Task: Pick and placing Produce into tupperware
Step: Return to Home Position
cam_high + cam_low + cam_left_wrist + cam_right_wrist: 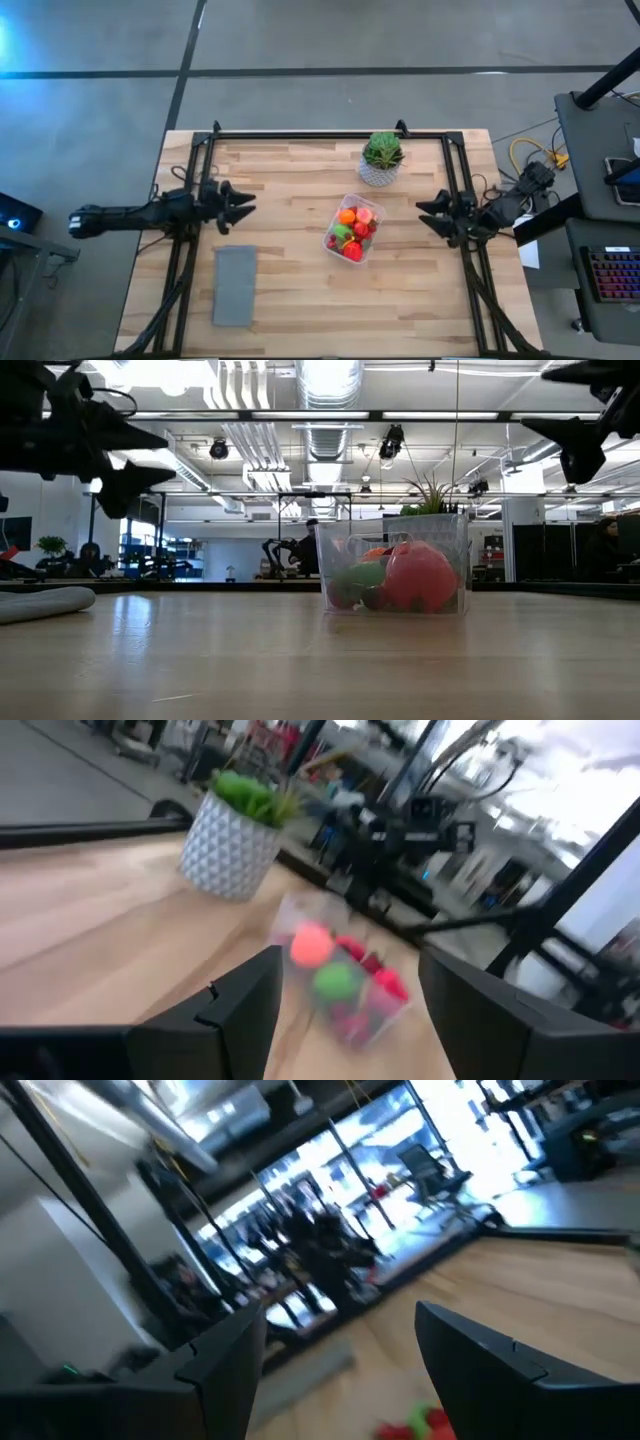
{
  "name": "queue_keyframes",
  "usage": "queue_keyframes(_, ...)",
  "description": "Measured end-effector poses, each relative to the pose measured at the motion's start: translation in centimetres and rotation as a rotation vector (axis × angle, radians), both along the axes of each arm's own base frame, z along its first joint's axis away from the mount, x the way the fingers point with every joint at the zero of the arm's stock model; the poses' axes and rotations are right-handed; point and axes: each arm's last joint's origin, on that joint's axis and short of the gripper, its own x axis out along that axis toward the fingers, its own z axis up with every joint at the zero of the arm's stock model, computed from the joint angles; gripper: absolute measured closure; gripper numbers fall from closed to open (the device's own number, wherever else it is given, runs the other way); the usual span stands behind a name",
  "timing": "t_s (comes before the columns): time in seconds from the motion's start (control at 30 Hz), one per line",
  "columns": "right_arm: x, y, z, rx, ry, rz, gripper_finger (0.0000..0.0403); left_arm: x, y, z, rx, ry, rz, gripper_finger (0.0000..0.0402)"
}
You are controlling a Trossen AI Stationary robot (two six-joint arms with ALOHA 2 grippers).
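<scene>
Pale wood, strip-laminated and smooth: that's the desk (300, 310), ringed by a thin black frame (300, 134).

Just off its centre toward 3 o'clock sits the tupperware (378, 212), a clear, colourless plastic tub with rounded corners, turned slightly askew on the boards. It stands flat on the wood. The produce (350, 236) is all heaped inside: a smooth orange ball and a pink piece at the tub's 12 o'clock end, a green lump and a yellow bit in the middle, glossy reds at the 6 o'clock end. From desk level, a big rounded red-pink piece presses against the near wall with green beside it.

At 1 o'clock from the tub, near but apart, stands a plant pot (379, 174), white and cut in a faceted diamond pattern, holding a spiky green plant. Over at the desk's 8 o'clock lies a flat grey pad (234, 285), matte and rectangular.

Now the arms. The left tool (243, 208) hangs above the desk at 9 o'clock, pointing in toward the centre, fingers about half open and gripping nothing. The right tool (428, 215) hovers at 3 o'clock, just beside the tub but well off the wood, fingers also parted and empty. Both are dark, angular and hard-edged.
</scene>
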Motion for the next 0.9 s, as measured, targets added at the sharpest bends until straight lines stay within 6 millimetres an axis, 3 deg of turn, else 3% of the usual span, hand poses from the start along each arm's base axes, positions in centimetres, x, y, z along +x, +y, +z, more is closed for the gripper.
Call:
queue_keyframes(0.23,0.2,0.1,-1.9,-0.130,0.177,-0.020,0.0154,0.6,0.0,-1.0,0.008,0.114,-0.002,0.0181)
queue_keyframes(0.9,0.3,0.2,-2.0,-0.134,0.185,-0.020,0.0154,1.2,0.1,-2.5,-0.001,0.261,-0.003,0.0181)
